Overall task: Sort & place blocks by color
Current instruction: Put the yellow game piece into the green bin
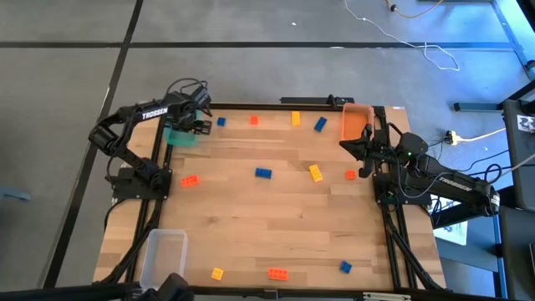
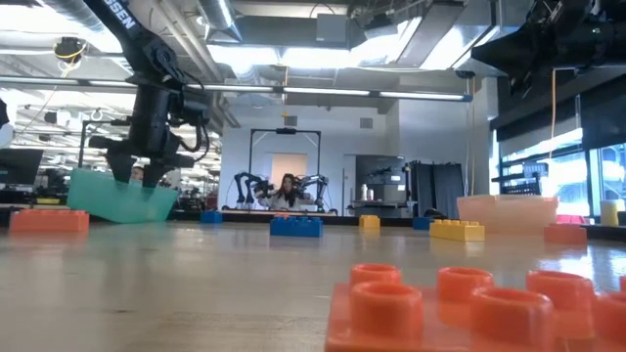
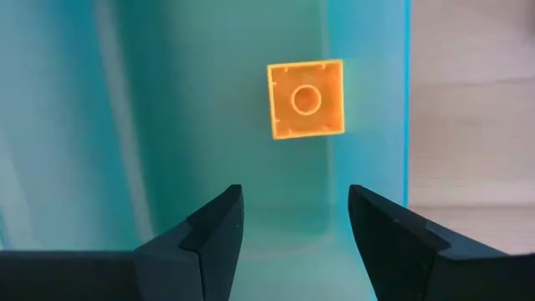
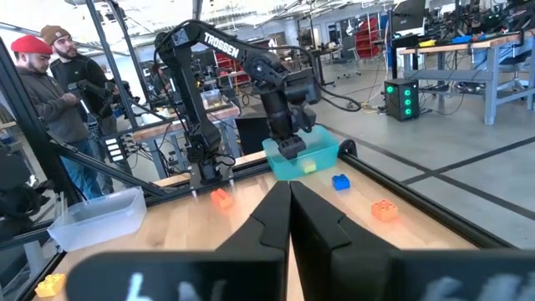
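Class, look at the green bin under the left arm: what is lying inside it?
One yellow block lies on the floor of the green bin, just past the open left hand. The hand and arm cover part of the bin, so more blocks could be hidden.

Four blue blocks (image 1: pixel 263 173), four orange-red blocks (image 1: pixel 190 180) and three yellow blocks (image 1: pixel 315 172) dot the counter (image 1: pixel 276 221), a fourth yellow block (image 3: pixel 305 99) lying in the green bin (image 1: pixel 180 136), one of three bins alongside the orange bin (image 1: pixel 355 121) and clear bin (image 1: pixel 163 252), flanked by two arms (image 1: pixel 125 125).
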{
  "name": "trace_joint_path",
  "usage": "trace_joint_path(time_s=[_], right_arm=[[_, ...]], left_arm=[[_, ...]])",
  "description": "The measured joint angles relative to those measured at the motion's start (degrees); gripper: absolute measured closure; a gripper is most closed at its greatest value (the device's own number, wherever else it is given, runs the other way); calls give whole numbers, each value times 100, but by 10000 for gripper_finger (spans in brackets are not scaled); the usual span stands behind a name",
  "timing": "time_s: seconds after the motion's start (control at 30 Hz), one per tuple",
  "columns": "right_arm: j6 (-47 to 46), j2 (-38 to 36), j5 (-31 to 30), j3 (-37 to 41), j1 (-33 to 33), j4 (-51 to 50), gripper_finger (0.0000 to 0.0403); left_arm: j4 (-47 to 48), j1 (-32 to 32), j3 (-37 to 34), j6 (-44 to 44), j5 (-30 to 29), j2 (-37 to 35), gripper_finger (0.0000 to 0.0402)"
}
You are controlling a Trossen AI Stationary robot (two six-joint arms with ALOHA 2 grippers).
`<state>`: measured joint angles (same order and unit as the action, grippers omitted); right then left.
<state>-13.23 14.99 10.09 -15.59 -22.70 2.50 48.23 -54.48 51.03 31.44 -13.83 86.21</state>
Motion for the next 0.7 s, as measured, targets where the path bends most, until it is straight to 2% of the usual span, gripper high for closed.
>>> trace_joint_path(time_s=[0.13, 0.47, 0.63, 0.7], right_arm=[[0, -1, 0, 0, 2, 0, 391], [0, 0, 2, 0, 1, -10, 391], [4, 1, 2, 0, 1, -15, 391], [4, 1, 2, 0, 0, -17, 391]], left_arm=[[-29, 89, -1, -4, 146, 0, 196], [-182, 174, 127, -112, 16, -2, 195], [-540, 203, 298, -394, 527, -4, 195], [-552, 205, 318, -398, 558, -7, 195]])
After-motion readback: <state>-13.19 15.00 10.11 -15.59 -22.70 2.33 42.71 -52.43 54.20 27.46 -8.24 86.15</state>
